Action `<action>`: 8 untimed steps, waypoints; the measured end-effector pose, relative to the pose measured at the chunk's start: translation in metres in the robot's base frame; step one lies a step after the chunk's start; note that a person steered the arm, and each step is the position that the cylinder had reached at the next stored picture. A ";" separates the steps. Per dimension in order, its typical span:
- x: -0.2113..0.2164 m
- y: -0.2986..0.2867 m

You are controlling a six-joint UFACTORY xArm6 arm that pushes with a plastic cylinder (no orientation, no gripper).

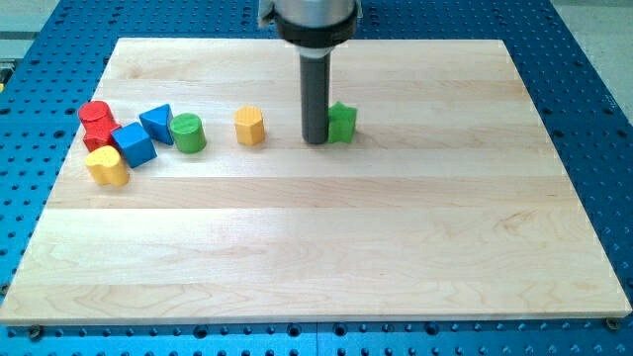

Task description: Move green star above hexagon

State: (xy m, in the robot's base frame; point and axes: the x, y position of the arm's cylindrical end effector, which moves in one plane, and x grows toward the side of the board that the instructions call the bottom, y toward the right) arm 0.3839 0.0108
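The green star [342,122] sits near the top middle of the wooden board [316,247], partly hidden by my rod. My tip [316,139] touches the star's left side. The yellow hexagon [250,126] stands to the left of my tip, about level with the star and apart from it.
A cluster lies at the view's left: a green cylinder [187,133], a blue triangle [155,122], a blue cube [134,144], a red block [97,125] and a yellow block [107,166]. The board rests on a blue perforated table [593,79].
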 end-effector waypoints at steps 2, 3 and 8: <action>0.038 0.026; 0.017 0.063; -0.010 0.089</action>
State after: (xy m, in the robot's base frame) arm 0.3740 0.1002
